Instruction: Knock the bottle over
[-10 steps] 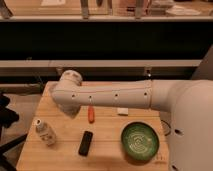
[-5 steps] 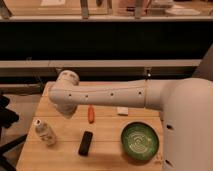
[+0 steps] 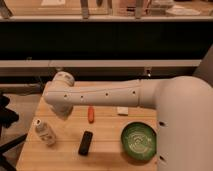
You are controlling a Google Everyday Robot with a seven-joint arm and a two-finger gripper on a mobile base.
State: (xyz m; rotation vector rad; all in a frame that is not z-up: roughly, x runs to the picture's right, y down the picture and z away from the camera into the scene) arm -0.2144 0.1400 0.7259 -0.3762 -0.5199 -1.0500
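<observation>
The bottle (image 3: 44,133) is small and clear with a pale cap and a whitish label. It stands near the front left corner of the wooden table (image 3: 107,150), leaning slightly. My white arm (image 3: 105,95) reaches from the right across the table's back. Its left end bends down, and the gripper (image 3: 61,113) hangs there, just right of and behind the bottle, with a small gap between them.
An orange stick-shaped item (image 3: 91,114) lies mid-table, with a black flat object (image 3: 85,142) in front of it. A green bowl (image 3: 140,141) sits front right and a small white item (image 3: 122,110) behind it. A black chair (image 3: 6,125) stands left of the table.
The arm's left end has swung to the left and a little lower, closer to the bottle. The bottle has not moved.
</observation>
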